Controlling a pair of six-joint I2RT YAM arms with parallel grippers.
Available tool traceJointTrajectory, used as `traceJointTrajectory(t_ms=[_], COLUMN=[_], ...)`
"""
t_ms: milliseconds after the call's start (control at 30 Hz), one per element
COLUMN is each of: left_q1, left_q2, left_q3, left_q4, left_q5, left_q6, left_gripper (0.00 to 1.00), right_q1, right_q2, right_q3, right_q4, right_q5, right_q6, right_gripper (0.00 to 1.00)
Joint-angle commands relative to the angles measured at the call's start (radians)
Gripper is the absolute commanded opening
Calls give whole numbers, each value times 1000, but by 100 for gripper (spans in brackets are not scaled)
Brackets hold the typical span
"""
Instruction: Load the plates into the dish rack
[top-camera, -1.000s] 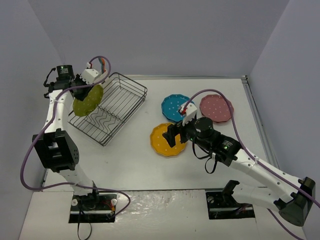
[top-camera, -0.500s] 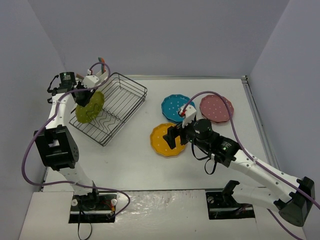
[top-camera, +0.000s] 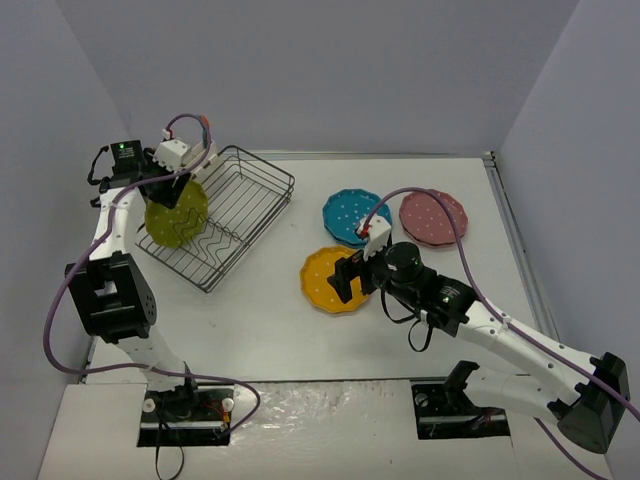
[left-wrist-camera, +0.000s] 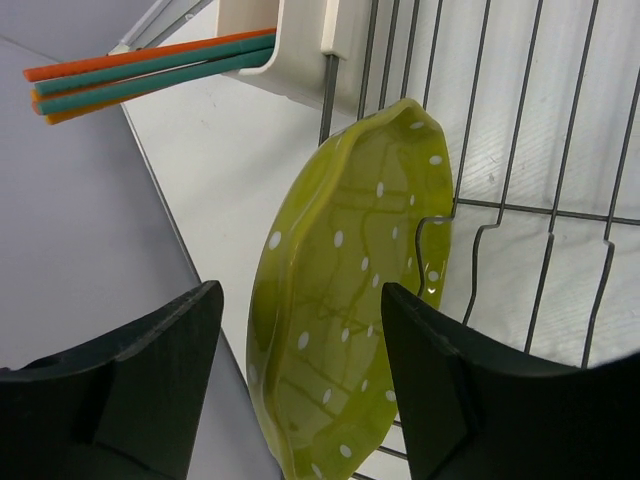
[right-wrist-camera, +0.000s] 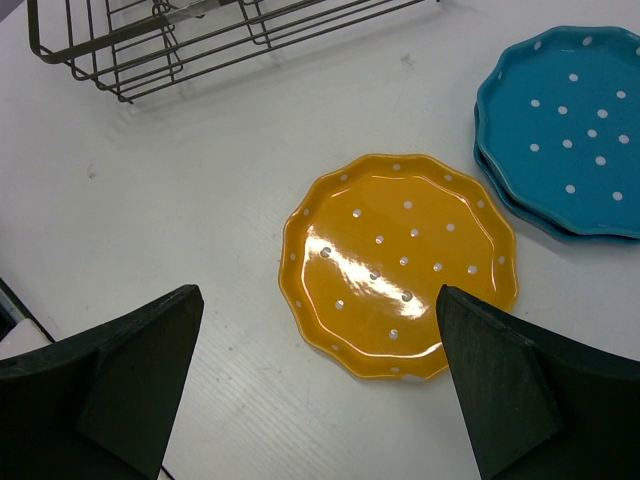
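Observation:
A yellow-green plate (left-wrist-camera: 350, 290) (top-camera: 181, 216) stands on edge at the left end of the dish rack (top-camera: 262, 212) (left-wrist-camera: 520, 200), leaning on the wire dividers. My left gripper (left-wrist-camera: 300, 400) (top-camera: 174, 187) is open around its upper rim, with a gap on both sides. An orange plate (right-wrist-camera: 400, 260) (top-camera: 330, 281) lies flat on the table. My right gripper (right-wrist-camera: 318, 340) (top-camera: 347, 277) hovers open well above it. A teal plate (top-camera: 350, 213) (right-wrist-camera: 565, 130) lies on another teal one, and a pink plate (top-camera: 433, 216) lies beside them.
A white caddy (left-wrist-camera: 290, 50) holding orange and teal sticks (left-wrist-camera: 150, 75) hangs on the rack's far left corner. The grey side wall stands close to the rack's left. The table's raised edge (top-camera: 512, 230) runs along the right.
My left gripper has opened and let go of the yellow-green plate, which has come down from a tilted hold to stand in the rack. The right gripper edged slightly lower over the orange plate.

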Motion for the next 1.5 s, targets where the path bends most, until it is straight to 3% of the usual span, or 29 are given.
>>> traceJointTrajectory(t_ms=[0,200,267,367,500,600,867,1033,1200,1467], left_q1=[1,-1,-5,-14,-40,-103,-402,-549,-626,-654], left_q2=[-149,-263,-311,-381,-494,-575,-680,-679,-634,-597], left_q3=[19,-17,-23,-36,-120,-176,-325,-429,-482,-553], left_q4=[130,184,167,100,17,-29,-145,-116,-81,-40], left_q5=[-11,-75,-118,-196,-143,-118,-209,-240,-261,-271], left_q6=[-148,-347,-482,-668,-905,-996,-1161,-1263,-1305,-1352], left_gripper=[78,87,97,97,97,97,97,97,97,97], right_q1=[-5,-3,-2,18,76,109,152,160,169,174], right_q2=[-1,21,38,79,197,295,464,529,572,609], right_q3=[2,-3,-12,-9,8,23,56,52,54,49], right_q4=[70,66,64,52,43,44,51,73,90,104], right_q5=[23,25,18,-1,17,23,76,90,90,109], right_q6=[7,12,10,-4,-19,-27,-53,-43,-35,-25], right_gripper=[100,100,100,99,97,95,82,75,65,53])
